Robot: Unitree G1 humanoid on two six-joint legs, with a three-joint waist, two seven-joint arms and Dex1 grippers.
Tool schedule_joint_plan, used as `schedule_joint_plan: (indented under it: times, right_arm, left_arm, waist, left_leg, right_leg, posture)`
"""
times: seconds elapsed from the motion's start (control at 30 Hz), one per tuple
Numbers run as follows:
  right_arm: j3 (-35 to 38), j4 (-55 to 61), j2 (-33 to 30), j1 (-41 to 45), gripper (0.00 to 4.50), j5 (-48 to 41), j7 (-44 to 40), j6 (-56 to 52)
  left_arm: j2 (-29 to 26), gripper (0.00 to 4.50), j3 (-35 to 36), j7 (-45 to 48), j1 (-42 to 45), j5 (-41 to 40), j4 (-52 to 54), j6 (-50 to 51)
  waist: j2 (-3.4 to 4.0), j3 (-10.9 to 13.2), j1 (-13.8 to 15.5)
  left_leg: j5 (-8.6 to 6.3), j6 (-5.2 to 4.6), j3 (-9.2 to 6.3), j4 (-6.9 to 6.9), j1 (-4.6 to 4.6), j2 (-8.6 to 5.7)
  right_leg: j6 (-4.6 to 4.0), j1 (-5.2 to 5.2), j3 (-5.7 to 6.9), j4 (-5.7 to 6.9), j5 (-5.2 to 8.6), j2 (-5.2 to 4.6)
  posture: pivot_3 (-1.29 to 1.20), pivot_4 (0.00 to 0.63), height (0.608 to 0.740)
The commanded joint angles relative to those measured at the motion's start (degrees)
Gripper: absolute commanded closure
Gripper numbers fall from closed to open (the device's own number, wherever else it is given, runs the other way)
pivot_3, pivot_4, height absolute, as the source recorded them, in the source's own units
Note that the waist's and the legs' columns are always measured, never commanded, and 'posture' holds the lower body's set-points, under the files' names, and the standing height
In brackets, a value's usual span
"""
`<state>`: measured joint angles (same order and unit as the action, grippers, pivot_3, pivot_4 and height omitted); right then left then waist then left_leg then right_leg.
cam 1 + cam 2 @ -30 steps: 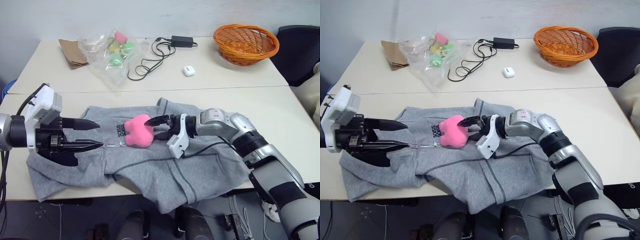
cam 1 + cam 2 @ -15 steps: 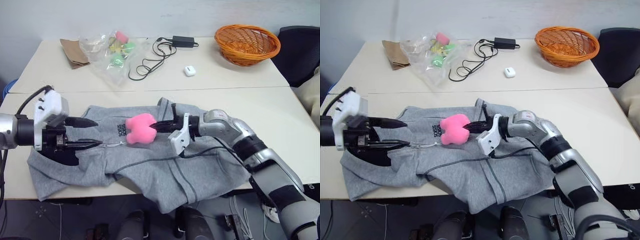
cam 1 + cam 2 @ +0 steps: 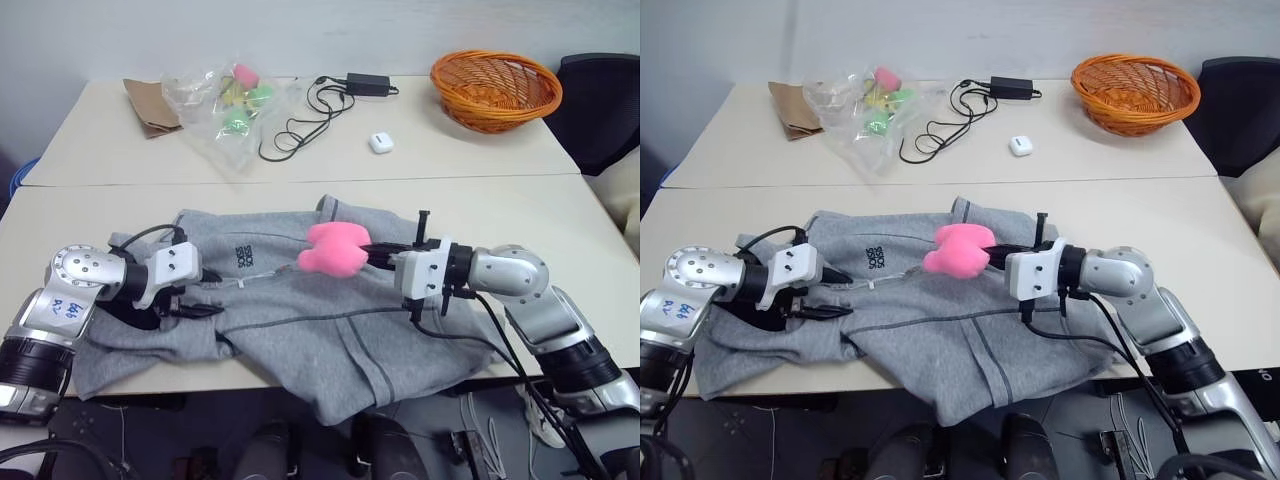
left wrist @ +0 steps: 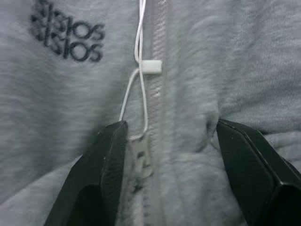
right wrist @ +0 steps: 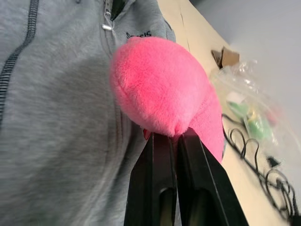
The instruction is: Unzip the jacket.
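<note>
Two pale beige tables [image 3: 560,215] pushed together under a plain wall. Nearest, spread across the front table with one side hanging over the near edge: large light-grey fleece zip-up jacket [image 3: 330,330], zip apparently closed. At its collar end, left gripper [image 4: 171,141], jaws wide, straddling the zip line and pressing down on the fleece just beyond the dark collar lining; thin white cord [image 4: 140,89] with small white clip running away from between the fingers, dark chest lettering [image 4: 68,35] just beside. Further along that cord, right gripper [image 5: 175,136], clamped tight on the base of the pink plush zipper charm [image 3: 335,248], charm lifted clear of the fabric. Judged step: drawing the slider down by the charm. Best done by pulling steady and straight along the zip toward the hem, low to the cloth, with the left jaws pinning the collar so the jacket does not slide; sideways tugs likely to jam teeth or strain the cord. Beyond both grippers, on the far table: clear plastic bag of toys [image 3: 225,100], black cable with charger [image 3: 330,95], orange woven basket [image 3: 493,88].
</note>
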<state>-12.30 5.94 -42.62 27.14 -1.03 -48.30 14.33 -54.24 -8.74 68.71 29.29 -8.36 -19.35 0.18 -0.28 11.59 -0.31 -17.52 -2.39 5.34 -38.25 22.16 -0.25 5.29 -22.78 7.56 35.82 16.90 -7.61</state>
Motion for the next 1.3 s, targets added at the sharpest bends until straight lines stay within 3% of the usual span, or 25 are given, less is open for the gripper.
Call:
schedule_joint_plan:
  times: [0.03,0.17,0.27,0.33,0.6,0.83,0.97,1.17,1.3]
  right_arm:
    - [7.6,4.6,-3.0,-4.2,4.48,-2.6,0.9,-4.2]
    - [11.3,8.8,-3.4,-8.0,4.48,-5.4,0.6,-8.6]
    - [9.8,11.6,-2.6,-8.7,4.48,-6.3,-1.0,-10.4]
    - [8.1,11.9,-2.0,-8.6,4.48,-5.7,-1.7,-10.2]
    - [11.1,10.6,-2.8,-9.2,4.48,-7.0,-2.6,-11.7]
    - [15.2,12.2,-3.7,-11.0,4.48,-9.8,-3.1,-15.6]
    - [24.1,10.8,-5.2,-12.1,4.48,-15.3,-1.9,-22.0]
    - [39.6,-5.3,-10.2,-11.4,4.48,-17.5,1.6,-27.3]
    - [44.8,-19.9,-14.7,-8.5,4.48,-16.2,5.1,-26.4]
  left_arm:
    - [-0.1,1.40,-0.6,-1.2,0.0,5.0,-7.5,-4.0]
    - [-0.4,1.40,4.2,5.5,-0.7,-5.7,-1.4,4.9]
    - [-2.3,1.40,7.8,11.5,-1.7,-14.7,5.1,17.4]
    - [-2.6,1.40,9.4,12.0,-0.7,-16.3,5.7,20.0]
    - [0.4,1.40,3.8,3.6,0.6,0.5,-4.2,0.2]
    - [6.0,1.40,1.4,-0.1,1.5,6.0,-11.6,-7.4]
    - [6.7,1.40,0.7,-1.4,2.1,7.9,-16.3,-10.1]
    - [6.0,1.40,0.8,-1.4,2.5,8.2,-20.0,-12.6]
    - [5.8,1.40,0.9,-1.6,2.4,8.1,-20.7,-13.4]
  waist:
    - [0.00,0.0,0.2]
    - [0.00,0.0,0.1]
    - [0.00,0.0,-0.3]
    - [-0.01,0.0,-0.1]
    - [-0.01,0.0,0.6]
    - [0.10,-0.1,1.8]
    - [0.31,-0.2,2.1]
    - [0.72,-0.5,1.9]
    - [1.09,-0.7,1.7]
  left_leg:
    - [0.00,0.00,0.00,0.00,-0.03,0.00]
    - [0.01,0.00,-0.02,-0.02,-0.12,0.06]
    - [-0.02,0.06,-0.01,-0.01,-0.02,0.20]
    - [-0.03,0.06,-0.02,-0.01,0.02,0.20]
    - [-0.04,-0.11,0.00,-0.06,0.04,-0.05]
    - [-0.05,-0.12,-0.02,-0.19,-0.07,-0.04]
    - [-0.10,-0.21,-0.11,-0.38,-0.08,-0.05]
    - [-0.13,-0.26,-0.07,-0.44,-0.20,-0.05]
    - [-0.14,-0.28,0.02,-0.37,-0.26,-0.07]
  right_leg:
    - [0.00,0.01,-0.01,0.03,0.00,-0.02]
    - [0.00,0.08,-0.02,0.12,0.00,-0.10]
    - [-0.01,-0.02,-0.04,0.08,0.00,-0.06]
    - [-0.03,-0.05,-0.02,0.05,0.01,-0.03]
    - [0.00,-0.02,0.00,0.04,0.00,-0.02]
    - [0.01,0.13,0.02,0.09,-0.01,-0.05]
    - [0.08,0.27,0.04,0.08,-0.05,-0.11]
    - [0.13,0.33,0.02,0.06,-0.08,-0.47]
    - [0.13,0.33,0.02,0.06,-0.08,-0.51]
  posture:
    - [0.00,0.150,0.740]
    - [0.00,0.150,0.740]
    - [0.00,0.150,0.740]
    - [0.00,0.150,0.740]
    - [0.00,0.150,0.740]
    - [0.00,0.150,0.740]
    - [0.00,0.150,0.740]
    - [0.00,0.150,0.740]
    - [0.00,0.150,0.740]
